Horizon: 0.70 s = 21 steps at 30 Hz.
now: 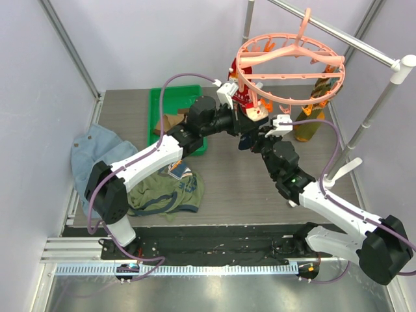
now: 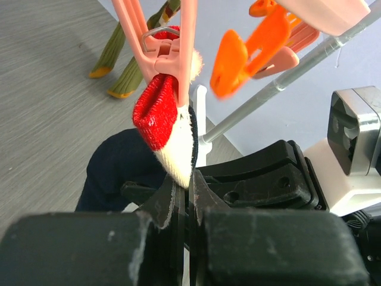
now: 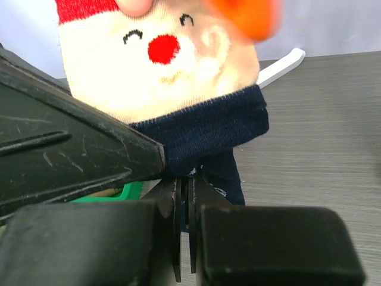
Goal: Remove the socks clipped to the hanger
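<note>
The salmon-pink ring hanger [image 1: 292, 62] hangs by its hook from the rail. A sock with a red cuff, a cream face and a navy foot [image 1: 250, 112] hangs from a pink clip [image 2: 166, 50]. My left gripper [image 2: 183, 189] is shut on the cream part of this sock [image 2: 169, 134], seen edge-on. My right gripper [image 3: 186, 179] is shut on its navy part [image 3: 202, 128], just below the face [image 3: 161, 65]. The two grippers are close together under the ring's near side [image 1: 250, 127]. Olive socks with orange tips [image 1: 311, 122] hang at the ring's right.
A green tray [image 1: 159, 104] at the back holds a brown sock [image 1: 170, 122]. A pale blue denim garment [image 1: 94, 149] and an olive T-shirt [image 1: 162, 192] with a navy patterned sock [image 1: 179, 170] lie at the left. The white-and-grey rail stand [image 1: 364, 123] is at the right.
</note>
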Each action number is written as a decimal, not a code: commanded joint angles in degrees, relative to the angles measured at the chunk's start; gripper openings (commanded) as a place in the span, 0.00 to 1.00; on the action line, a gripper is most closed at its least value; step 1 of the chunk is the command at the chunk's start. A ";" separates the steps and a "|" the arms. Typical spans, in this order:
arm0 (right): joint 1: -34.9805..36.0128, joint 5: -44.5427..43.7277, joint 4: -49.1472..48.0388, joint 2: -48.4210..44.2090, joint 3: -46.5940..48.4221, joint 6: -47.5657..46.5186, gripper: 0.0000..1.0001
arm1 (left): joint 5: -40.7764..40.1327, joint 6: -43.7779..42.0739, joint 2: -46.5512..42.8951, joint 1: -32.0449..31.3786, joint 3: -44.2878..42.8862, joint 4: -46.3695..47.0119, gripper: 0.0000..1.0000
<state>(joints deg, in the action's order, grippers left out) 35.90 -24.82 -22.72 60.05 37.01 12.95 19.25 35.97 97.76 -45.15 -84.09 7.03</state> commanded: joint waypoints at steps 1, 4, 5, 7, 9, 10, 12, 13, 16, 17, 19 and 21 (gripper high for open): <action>0.14 -1.11 -3.21 -2.74 -0.89 -0.47 0.01 | -0.52 0.25 -1.95 -0.29 -2.30 1.59 0.01; 0.14 0.81 -1.45 -4.85 -1.42 -0.73 0.01 | -1.66 -0.54 -1.87 -0.29 -3.00 0.36 0.15; 0.22 1.61 -0.93 -5.38 -1.68 -0.91 0.01 | -1.75 -1.33 -1.78 -0.29 -3.61 -1.38 0.20; 0.14 3.45 -0.22 -6.87 -2.64 -1.35 0.01 | -2.63 -2.30 -1.25 -0.29 -6.06 -3.50 0.35; 0.22 4.51 0.22 -7.32 -3.09 -1.79 0.01 | -3.42 -3.79 -0.90 -0.29 -7.83 -6.67 0.42; 0.22 5.56 0.66 -7.49 -2.91 -2.14 0.01 | -3.86 -4.06 -0.90 -0.29 -9.06 -6.76 0.49; 0.14 6.44 2.14 -7.41 -2.39 -2.14 0.01 | -5.00 -4.67 -1.07 -0.29 -9.59 -8.26 0.57; 0.14 6.80 2.68 -7.49 -1.86 -1.97 0.01 | -5.44 -4.94 -1.34 -0.29 -10.12 -8.43 0.60; 0.22 7.50 4.08 -8.46 -1.33 -0.91 0.01 | -7.90 -7.22 -1.78 -0.29 -12.05 -10.62 0.67; 0.22 7.68 4.26 -9.42 -1.24 -0.65 0.01 | -8.52 -8.01 -2.21 -0.29 -12.49 -11.85 0.69; 0.22 8.12 4.79 -10.56 -1.07 -0.38 0.01 | -9.84 -9.33 -2.48 -0.21 -13.90 -12.74 0.73; 0.22 8.47 5.58 -11.62 -0.89 0.06 0.01 | -10.28 -10.04 -2.83 -0.12 -14.95 -13.18 0.77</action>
<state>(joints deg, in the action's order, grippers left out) 35.90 -17.65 -17.02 51.57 34.06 12.21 11.73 29.34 97.73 -45.25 -95.42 -4.29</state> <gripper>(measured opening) 0.043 0.734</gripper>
